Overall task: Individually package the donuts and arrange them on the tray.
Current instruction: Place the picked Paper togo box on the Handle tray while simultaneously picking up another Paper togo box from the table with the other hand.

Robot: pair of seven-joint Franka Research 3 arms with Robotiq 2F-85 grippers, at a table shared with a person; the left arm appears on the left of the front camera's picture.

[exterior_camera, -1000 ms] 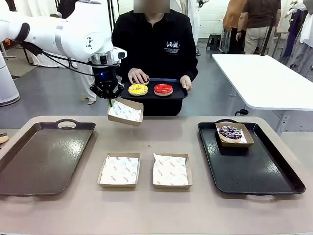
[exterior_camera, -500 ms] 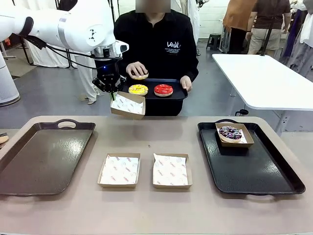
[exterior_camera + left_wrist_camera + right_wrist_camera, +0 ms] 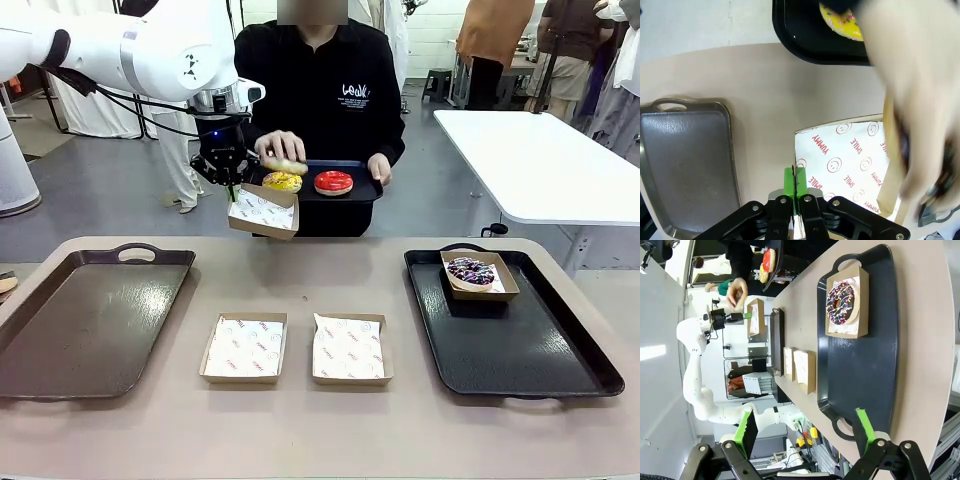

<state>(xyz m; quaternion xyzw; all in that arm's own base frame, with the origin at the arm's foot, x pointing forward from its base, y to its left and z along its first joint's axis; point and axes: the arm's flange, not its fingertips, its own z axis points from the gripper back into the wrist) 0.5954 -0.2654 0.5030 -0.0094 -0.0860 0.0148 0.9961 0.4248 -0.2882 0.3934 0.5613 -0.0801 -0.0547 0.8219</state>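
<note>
Front view: a paper-lined cardboard box [image 3: 265,212] is held in the air by the left pincer [image 3: 229,190], above the far part of the worktop [image 3: 400,420] and left of its middle. The box is tilted, with its open side turned up and toward the near side. Just above its far edge a donut [image 3: 286,166] is held by the person's hand [image 3: 281,147]. Its pale underside is seen, but the colour of its icing cannot be told.

Behind it a small black tray [image 3: 355,190] is carried by the person's other hand [image 3: 379,168]. On this tray the yellow donut [image 3: 283,182] and the red donut [image 3: 333,182] lie side by side.

On the worktop a large black tray [image 3: 520,350] is placed at the right edge. In its far corner a filled box [image 3: 503,276] stands with the sprinkled donut [image 3: 470,269] inside. A brown tray [image 3: 80,330] is placed at the left edge. Between the two trays, toward the near edge, two empty boxes [image 3: 243,347] [image 3: 348,348] lie side by side, slightly apart.

In the left wrist view the green pads of the left pincer are pressed narrowly together on the wall of the held box, and the printed paper lining is seen past them. The person's hand is blurred over the box.

In the right wrist view the right pincer [image 3: 805,426] is spread wide and nothing is held between its fingers. The large black tray with the sprinkled donut is seen ahead of it.
</note>
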